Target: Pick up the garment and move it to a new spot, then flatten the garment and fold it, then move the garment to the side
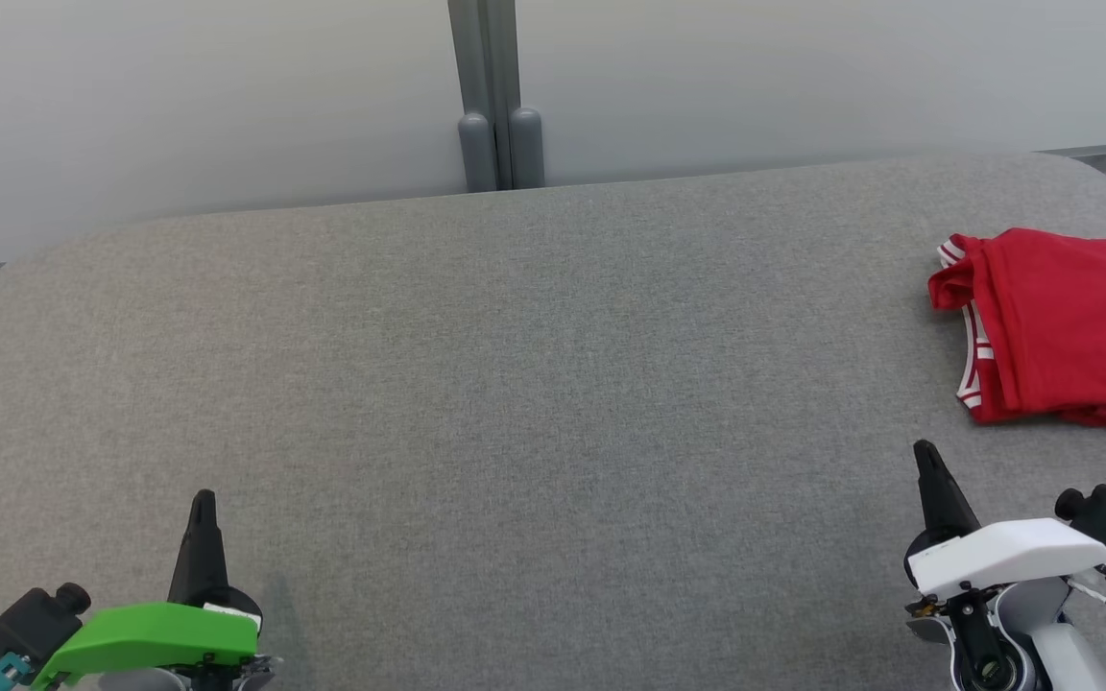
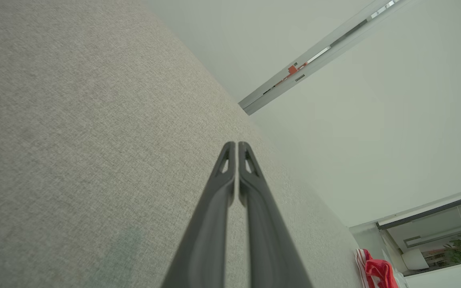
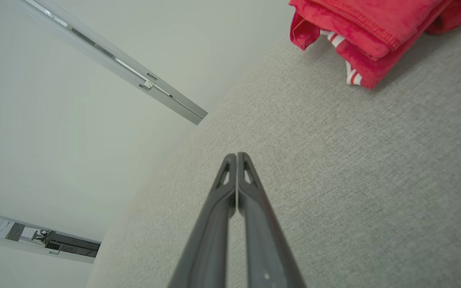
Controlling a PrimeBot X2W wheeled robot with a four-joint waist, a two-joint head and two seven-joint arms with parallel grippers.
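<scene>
The garment [image 1: 1062,326] is red with white-striped trim, folded into a stack at the far right of the grey table [image 1: 515,384]. It appears at the top right in the right wrist view [image 3: 358,32] and as a small red patch at the bottom right in the left wrist view [image 2: 378,272]. My right gripper [image 1: 925,453] is shut and empty, a short way in front of the garment's near left corner. My left gripper [image 1: 203,499] is shut and empty at the lower left, far from the garment. Both wrist views show the fingertips pressed together, left [image 2: 236,144] and right [image 3: 236,155].
A pale wall with a grey vertical post [image 1: 495,96] runs behind the table's rounded back edge. The garment reaches past the head view's right edge.
</scene>
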